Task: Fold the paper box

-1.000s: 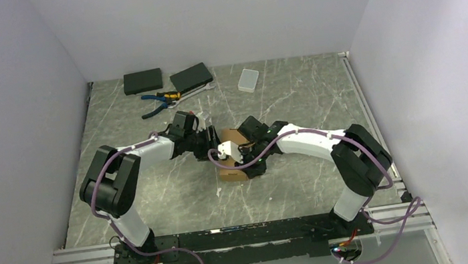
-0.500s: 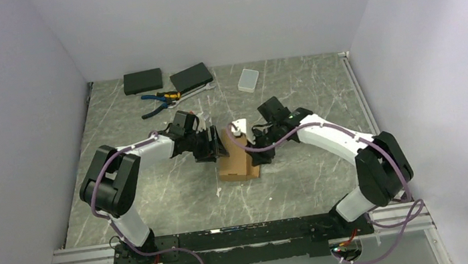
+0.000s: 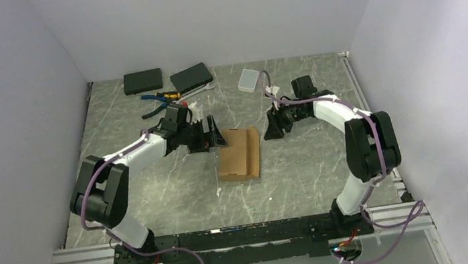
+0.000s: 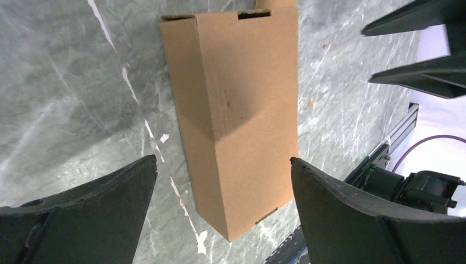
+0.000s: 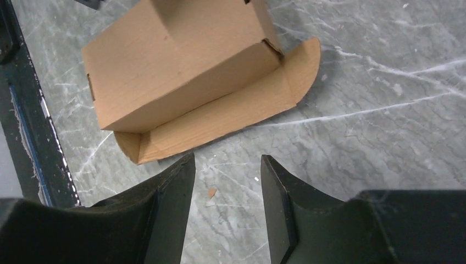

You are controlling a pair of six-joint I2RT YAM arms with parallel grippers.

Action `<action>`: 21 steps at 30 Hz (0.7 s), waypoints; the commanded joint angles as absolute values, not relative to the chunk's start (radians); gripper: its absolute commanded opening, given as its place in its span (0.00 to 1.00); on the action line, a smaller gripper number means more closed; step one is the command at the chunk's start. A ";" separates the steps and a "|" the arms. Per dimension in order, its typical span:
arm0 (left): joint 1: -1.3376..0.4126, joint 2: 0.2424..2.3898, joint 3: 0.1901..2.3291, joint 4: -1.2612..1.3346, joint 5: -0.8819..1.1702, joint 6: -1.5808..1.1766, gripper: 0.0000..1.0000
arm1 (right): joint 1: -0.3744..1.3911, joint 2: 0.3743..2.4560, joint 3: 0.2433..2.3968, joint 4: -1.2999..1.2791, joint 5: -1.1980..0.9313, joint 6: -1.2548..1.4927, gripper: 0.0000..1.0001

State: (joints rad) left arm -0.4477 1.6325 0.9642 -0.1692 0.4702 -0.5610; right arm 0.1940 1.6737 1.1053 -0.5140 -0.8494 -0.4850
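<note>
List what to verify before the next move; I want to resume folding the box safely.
1. Left gripper open and empty: ok.
2. Right gripper open and empty: ok.
3. Paper box resting on the table between the arms: ok.
4. Box fully closed: not ok, a long flap lies flat on the table.
5. End tabs tucked in: cannot tell.
6. Pliers well away from the box: ok.

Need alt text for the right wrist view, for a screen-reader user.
A plain brown cardboard paper box sits partly folded on a grey marbled table, with one curved flap lying flat along its near side. The right gripper hovers just short of that flap, its dark jaws apart with nothing between them.
</note>
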 commanded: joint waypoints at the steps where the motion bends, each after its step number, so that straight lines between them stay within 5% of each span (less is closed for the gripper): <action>1: -0.434 1.544 0.939 -0.121 0.420 -0.541 0.98 | 0.182 1.729 1.168 -0.442 -0.934 -0.465 0.51; 6: -0.394 1.459 0.847 -0.059 0.406 -0.576 0.97 | 0.191 1.790 1.231 -0.376 -0.852 -0.376 0.44; 12: -0.371 1.490 0.825 -0.029 0.443 -0.592 0.64 | 0.240 1.778 1.152 -0.285 -0.840 -0.255 0.01; 21: -0.371 1.657 0.932 -0.015 0.518 -0.583 0.57 | 0.257 1.871 1.114 -0.193 -0.811 0.054 0.00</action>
